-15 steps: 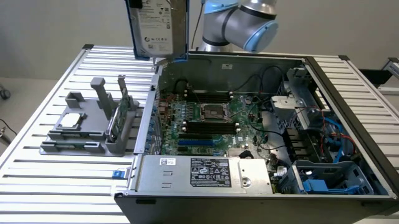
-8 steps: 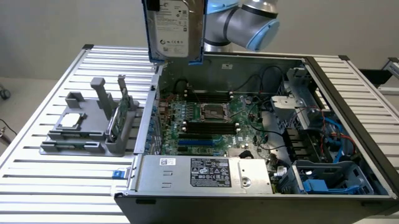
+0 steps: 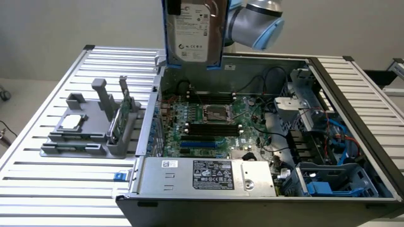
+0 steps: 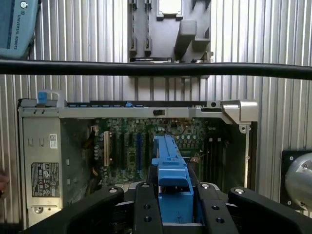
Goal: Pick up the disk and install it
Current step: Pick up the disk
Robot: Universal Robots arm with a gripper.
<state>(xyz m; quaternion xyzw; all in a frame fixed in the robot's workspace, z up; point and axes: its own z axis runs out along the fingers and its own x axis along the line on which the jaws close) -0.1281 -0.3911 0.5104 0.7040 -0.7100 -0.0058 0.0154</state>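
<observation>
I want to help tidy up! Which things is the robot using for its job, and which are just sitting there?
For the job: disk, held up by the hand; open computer case.

Just lying about: grey holder, silver chip, green card, all on the table.

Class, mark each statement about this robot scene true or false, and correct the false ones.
1. The pincer holds the disk in the air above the open computer case. True.
2. In the exterior view the disk's white label is turned away from the camera. False: the label faces the camera.
3. The motherboard can be seen inside the case. True.
4. The grey holder stands on the table at the exterior view's right of the case. False: it stands at the exterior view's left of the case.
</observation>
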